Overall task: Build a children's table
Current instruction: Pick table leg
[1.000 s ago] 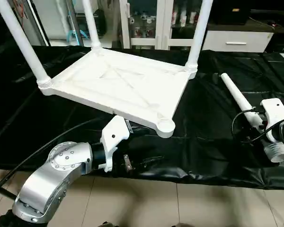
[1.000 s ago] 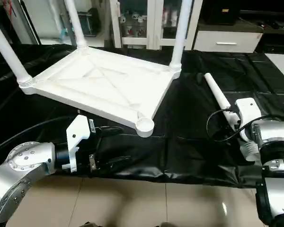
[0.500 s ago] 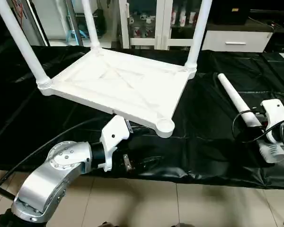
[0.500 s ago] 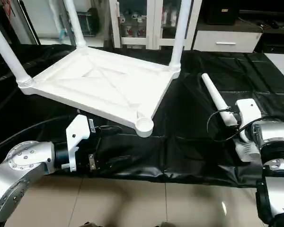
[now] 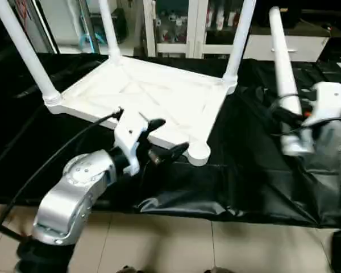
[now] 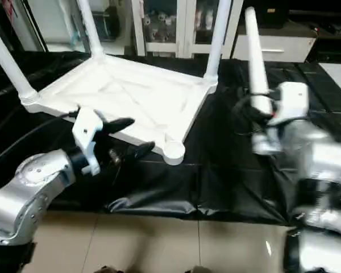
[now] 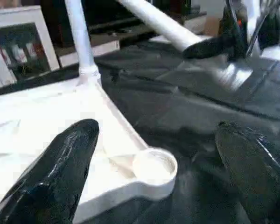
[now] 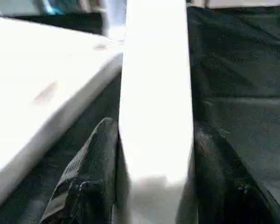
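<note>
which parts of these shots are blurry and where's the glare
Left and right eye views: the right gripper and the loose leg it holds are motion-smeared, while the table top stays fairly crisp. Left wrist view: the near fingers are soft, with glare on the black cover. Right wrist view: the leg is washed out and defocused.

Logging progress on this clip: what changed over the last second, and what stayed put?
The right gripper closed on the fourth leg and lifted it off the black table cover, swinging it from lying flat to a slant. The left gripper, open, rose from below the table edge to the empty corner socket. The table top and its three fitted legs stayed as they were.
</note>
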You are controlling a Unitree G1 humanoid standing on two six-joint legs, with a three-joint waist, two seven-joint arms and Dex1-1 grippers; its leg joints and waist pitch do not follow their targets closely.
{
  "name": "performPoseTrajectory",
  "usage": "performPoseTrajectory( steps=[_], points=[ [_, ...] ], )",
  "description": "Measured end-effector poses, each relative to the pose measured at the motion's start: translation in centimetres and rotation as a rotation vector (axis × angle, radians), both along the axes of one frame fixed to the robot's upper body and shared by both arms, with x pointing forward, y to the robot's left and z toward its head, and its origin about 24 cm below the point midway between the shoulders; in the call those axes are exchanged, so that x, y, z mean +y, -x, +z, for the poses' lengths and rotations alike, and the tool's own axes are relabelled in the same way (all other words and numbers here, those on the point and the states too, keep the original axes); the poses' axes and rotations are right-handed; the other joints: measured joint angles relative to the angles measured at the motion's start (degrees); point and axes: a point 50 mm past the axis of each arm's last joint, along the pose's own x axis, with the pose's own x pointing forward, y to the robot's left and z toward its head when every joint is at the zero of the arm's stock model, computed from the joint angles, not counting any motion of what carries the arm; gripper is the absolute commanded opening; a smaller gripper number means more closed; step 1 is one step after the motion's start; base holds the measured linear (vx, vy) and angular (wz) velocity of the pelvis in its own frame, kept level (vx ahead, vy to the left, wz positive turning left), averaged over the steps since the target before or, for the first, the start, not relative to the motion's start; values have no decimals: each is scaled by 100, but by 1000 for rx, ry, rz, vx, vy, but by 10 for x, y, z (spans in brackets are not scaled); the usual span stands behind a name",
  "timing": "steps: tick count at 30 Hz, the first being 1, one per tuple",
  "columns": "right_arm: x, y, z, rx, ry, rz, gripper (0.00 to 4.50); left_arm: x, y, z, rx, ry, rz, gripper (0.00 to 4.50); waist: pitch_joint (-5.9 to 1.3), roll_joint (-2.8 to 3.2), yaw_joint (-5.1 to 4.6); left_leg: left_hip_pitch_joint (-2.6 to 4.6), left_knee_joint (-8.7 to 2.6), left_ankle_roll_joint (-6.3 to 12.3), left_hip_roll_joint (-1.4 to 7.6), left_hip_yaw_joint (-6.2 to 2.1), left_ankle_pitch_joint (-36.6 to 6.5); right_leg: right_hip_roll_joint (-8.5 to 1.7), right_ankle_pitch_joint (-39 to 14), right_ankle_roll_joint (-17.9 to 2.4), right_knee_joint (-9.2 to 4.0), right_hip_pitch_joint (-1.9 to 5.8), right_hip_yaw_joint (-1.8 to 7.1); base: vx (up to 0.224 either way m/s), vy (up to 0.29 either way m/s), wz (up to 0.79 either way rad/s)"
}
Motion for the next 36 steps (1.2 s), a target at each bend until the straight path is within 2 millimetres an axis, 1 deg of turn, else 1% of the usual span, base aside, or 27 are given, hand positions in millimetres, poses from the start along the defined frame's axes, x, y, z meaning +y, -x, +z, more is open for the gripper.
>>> performPoseTrajectory(
  steps=[2, 5, 7, 9, 10, 11, 12, 14, 18, 20, 22, 23, 26, 29, 32, 36],
  points=[
    [8, 2, 7, -46, -18, -2, 183, -1, -1, 0, -2, 9, 14, 450, 0, 0, 25, -4, 0, 0, 1, -1, 0, 1, -1, 1, 0, -3, -2, 0, 0, 0],
    [13, 4, 17, -107, -62, -13, 183, 1, -3, -1, 4, 18, 39, 450, 0, 0, 70, -4, 0, 0, 1, -1, 0, 0, -2, 3, -2, -1, -1, 0, 0, 0],
    [21, 6, 24, -153, -113, 22, 183, 3, -5, -2, 11, 31, 62, 450, 0, 0, 71, -3, 0, -1, -1, -1, 0, 0, -2, 5, -2, -2, 1, 0, 0, 0],
    [35, 13, 33, -220, -206, 156, 183, 3, -12, 2, 4, 65, 107, 450, 1, 0, 83, -5, 0, -1, 0, -3, 0, 0, -4, 10, 0, -2, 0, 0, 0, 0],
    [44, 18, 38, -245, -239, 242, 183, 6, -17, 6, -4, 77, 138, 450, 1, 0, 87, -3, -1, -1, 2, -5, 0, 3, -4, 11, 0, -1, -1, 0, 0, 0],
    [57, 24, 42, -268, -272, 352, 183, 9, -22, 11, -18, 90, 172, 450, 1, 0, 81, -3, -1, -1, 4, -11, 0, 6, -4, 11, 0, 1, -2, 0, 0, 0],
    [64, 29, 44, -279, -292, 418, 183, 10, -26, 15, -26, 108, 187, 450, 0, -2, 81, -3, -1, -1, 4, -11, 0, 6, -4, 11, -1, 2, -2, 0, 0, 0],
    [74, 36, 41, -273, -319, 517, 183, 13, -30, 21, -27, 149, 205, 450, -5, -16, 88, -3, -1, -1, 2, -9, 0, 4, -5, 13, -6, 5, 0, 0, 0, 0],
    [78, 45, 27, -216, -403, 618, 183, 10, -38, 26, 65, 277, 165, 450, 0, -47, 132, -21, 0, 2, -2, -8, 2, -2, -4, 11, -7, -1, -2, 0, 0, 0],
    [84, 50, 23, -185, -461, 686, 183, 2, -41, 36, 120, 379, 100, 450, 0, -66, 157, -28, 0, 15, -2, -7, 11, -3, -4, 10, -7, -2, -3, 0, 0, 0],
    [88, 52, 23, -176, -500, 730, 183, -7, -40, 44, 151, 439, 36, 450, -5, -74, 185, -28, 0, 17, -3, -4, 11, -5, -3, 9, -9, -1, -2, 0, 0, 0],
    [88, 55, 23, -172, -541, 767, 183, -14, -42, 50, 205, 516, -25, 450, -3, -87, 207, -28, 0, 17, -4, -2, 12, -6, -3, 9, -6, -2, -2, 0, 0, 0],
    [92, 59, 22, -161, -602, 837, 183, -24, -44, 62, 283, 633, -134, 450, -5, -105, 260, -27, 1, 21, -2, -4, 16, -5, -3, 9, -3, -2, -5, 0, 0, 0],
    [92, 62, 18, -144, -637, 853, 183, -29, -47, 67, 352, 682, -189, 450, -6, -113, 274, -27, 1, 23, -2, -6, 18, -5, -3, 10, -4, 1, -6, 0, 0, 0],
    [93, 64, 12, -115, -652, 857, 183, -30, -49, 67, 384, 685, -190, 450, -6, -113, 272, -30, 1, 25, -3, -7, 19, -6, -2, 11, -7, 1, -5, 0, 0, 0],
    [97, 65, 14, -116, -620, 873, 183, -31, -49, 63, 435, 705, -202, 450, -2, -119, 274, -32, 1, 25, -3, -10, 19, -6, -2, 12, -7, -1, -9, 0, 0, 0]
  ],
)
